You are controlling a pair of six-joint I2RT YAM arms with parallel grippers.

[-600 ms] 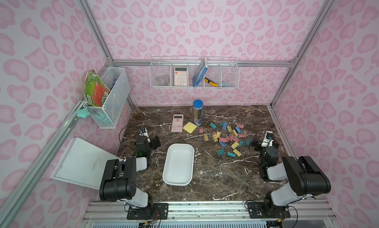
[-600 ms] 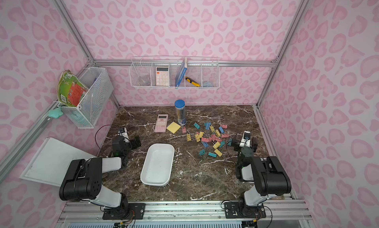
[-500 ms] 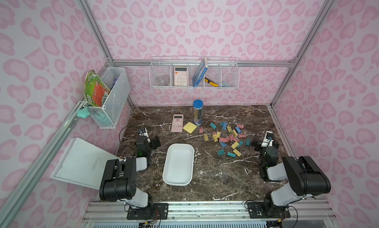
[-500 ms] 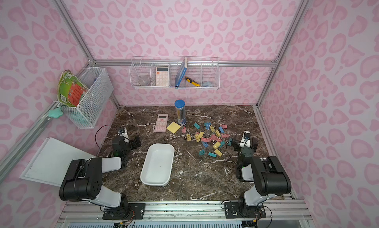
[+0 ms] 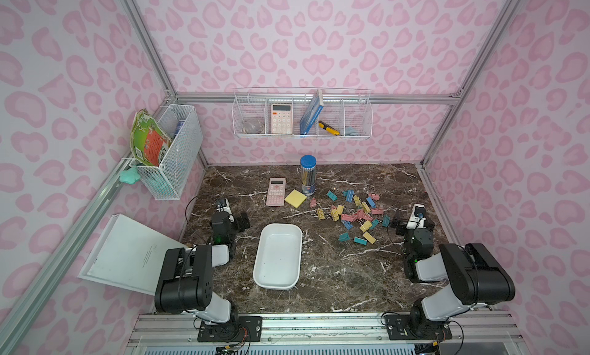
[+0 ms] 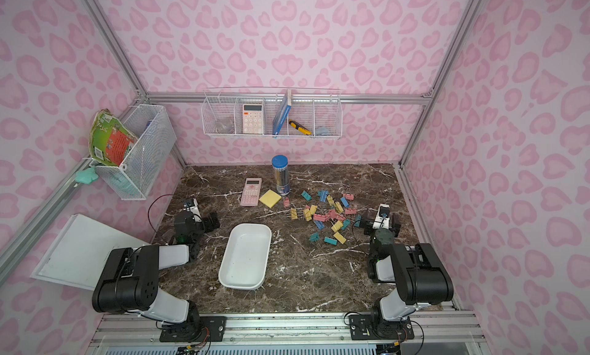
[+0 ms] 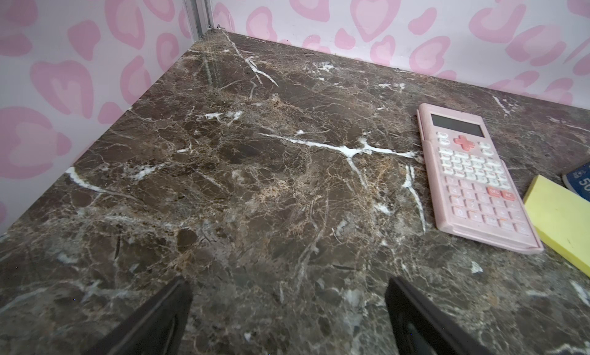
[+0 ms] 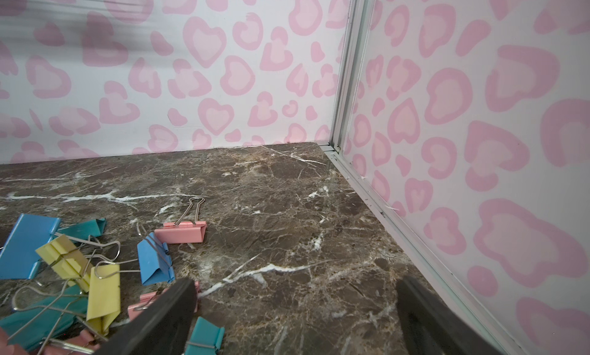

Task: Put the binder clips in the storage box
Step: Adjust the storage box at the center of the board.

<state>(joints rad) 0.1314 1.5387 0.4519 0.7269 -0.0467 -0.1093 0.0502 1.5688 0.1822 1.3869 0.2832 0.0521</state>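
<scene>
Marble tabletop, pink heart-print walls. White storage box lies flat near front centre. Binder clips lie scattered loose on tabletop behind box and to its right, all outside it. Left pincer sits left of box, jaws wide apart, gripping nothing. Right pincer sits right of box at edge of clip scatter, jaws wide apart, gripping nothing.
</scene>
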